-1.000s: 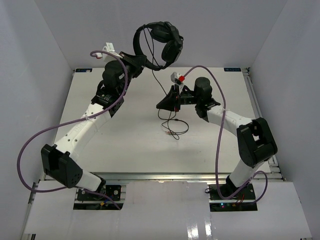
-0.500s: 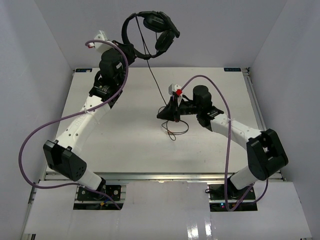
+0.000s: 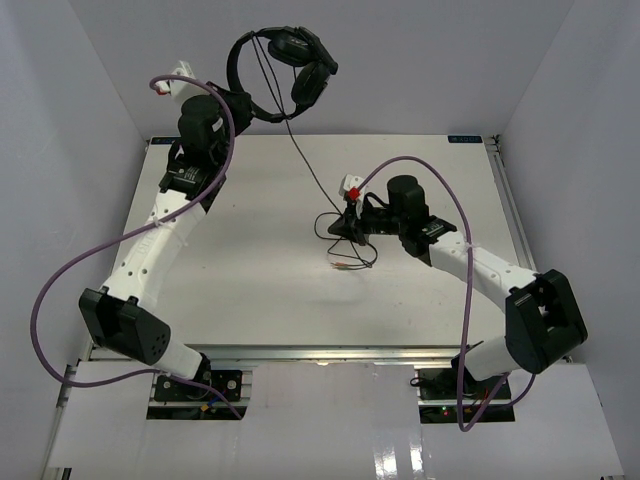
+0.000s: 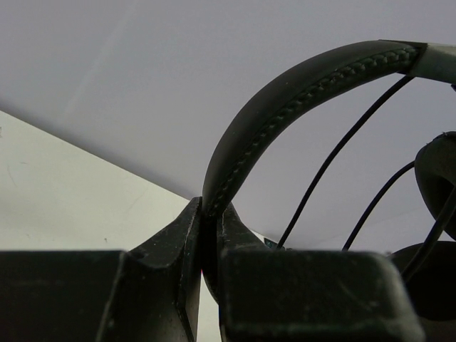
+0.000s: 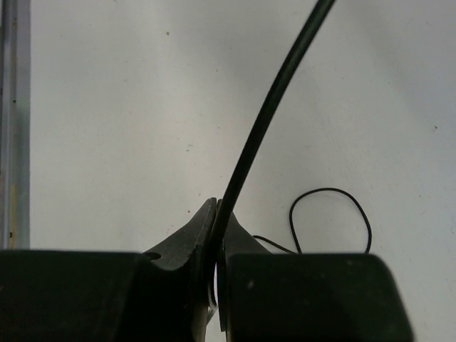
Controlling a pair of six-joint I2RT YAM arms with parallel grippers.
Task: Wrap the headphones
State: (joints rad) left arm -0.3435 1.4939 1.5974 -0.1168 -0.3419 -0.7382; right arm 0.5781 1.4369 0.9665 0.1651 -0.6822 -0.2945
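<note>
The black headphones (image 3: pixel 300 60) hang high at the back, above the table's far edge. My left gripper (image 3: pixel 243 100) is shut on the headband (image 4: pixel 299 92). The earcups (image 3: pixel 312 82) hang to the right of it. The thin black cable (image 3: pixel 305 160) runs down from the headset to my right gripper (image 3: pixel 343 224), which is shut on the cable (image 5: pixel 267 114) low over the middle of the table. The rest of the cable lies in loose loops (image 3: pixel 350 255) on the table, with the coloured plugs at its end; a loop also shows in the right wrist view (image 5: pixel 331 214).
The white table (image 3: pixel 250 290) is walled on three sides by grey panels (image 3: pixel 90 120). Thick purple robot cables (image 3: pixel 80 270) arc off both arms. A metal rail (image 3: pixel 505 200) runs along the table's right edge.
My left gripper has carried the headphones up and to the left. My right gripper has lowered and swung a little toward the front with the cable, and the cable between them has drawn straighter.
</note>
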